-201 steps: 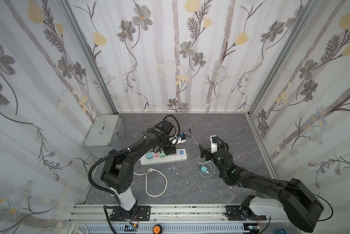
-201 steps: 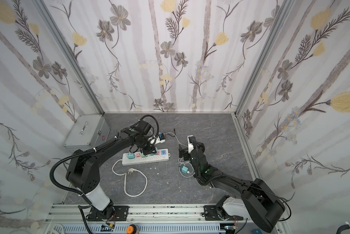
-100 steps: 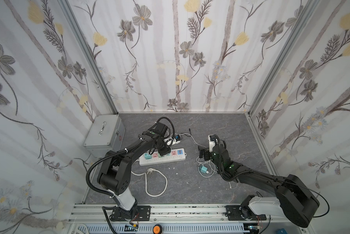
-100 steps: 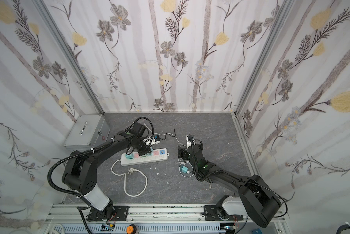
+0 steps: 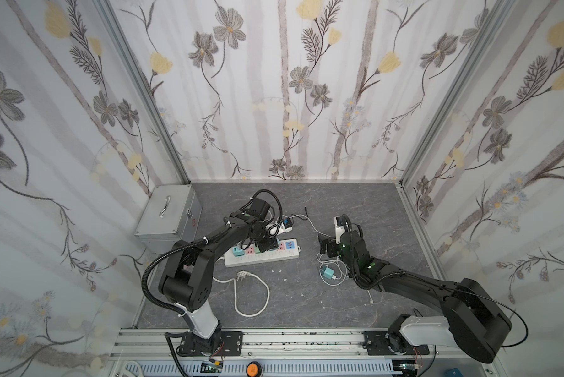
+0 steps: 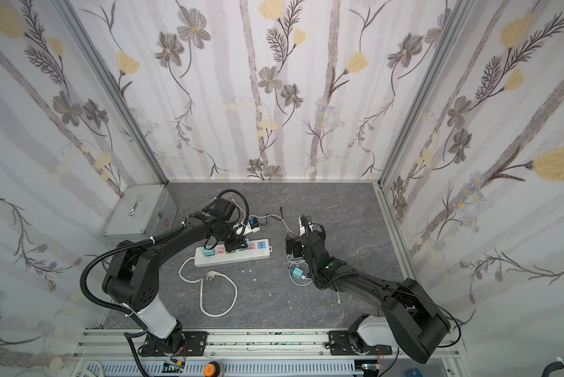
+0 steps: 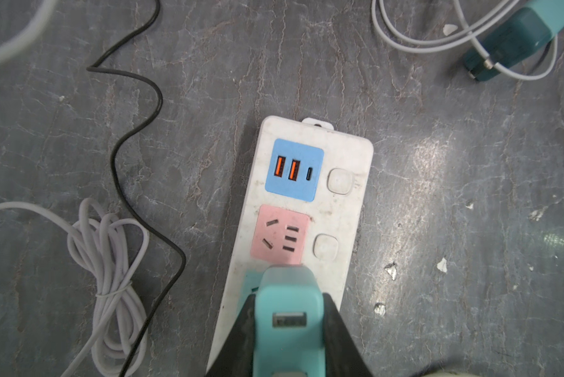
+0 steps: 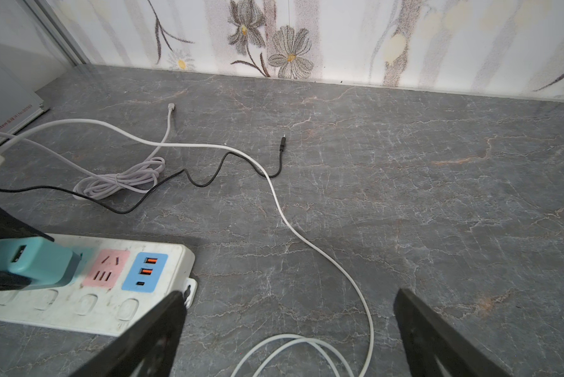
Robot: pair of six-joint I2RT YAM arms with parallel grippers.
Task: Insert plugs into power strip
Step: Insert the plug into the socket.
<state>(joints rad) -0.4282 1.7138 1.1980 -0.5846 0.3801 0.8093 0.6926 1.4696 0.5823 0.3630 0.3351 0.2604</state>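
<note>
Two arms over the grey bench (image 5: 306,310) in both top views. Power strip (image 5: 274,258) flat on the bench, left of centre, with thick white cord (image 5: 269,295) looped toward the near edge and ending in a white three-prong plug (image 5: 243,274). Left tool (image 5: 265,245) down on the middle of the strip. Right tool (image 5: 327,250) well apart from the strip, beyond its blue end. Just nearer than that tool, a second plug (image 5: 328,272), mint, loose on the bench among thin white cable. Grey metal box (image 5: 166,218) in the far left corner.

From the left wrist: left tool (image 7: 289,313) closed narrow around a teal plug (image 7: 289,326), black fingers (image 7: 339,333) pressing both sides. Holds it over the green socket (image 7: 249,280), right beside the free pink socket (image 7: 279,235); cannot tell how deep the prongs sit. Blue USB panel (image 7: 293,169) at the strip's far end.

From the right wrist: right tool (image 8: 289,293) spread wide, gripping nothing, above bare bench and a thin white cable (image 8: 287,222). Teal plug (image 8: 36,261) upright on the strip beside the pink socket, pinched by the left tool.
</note>
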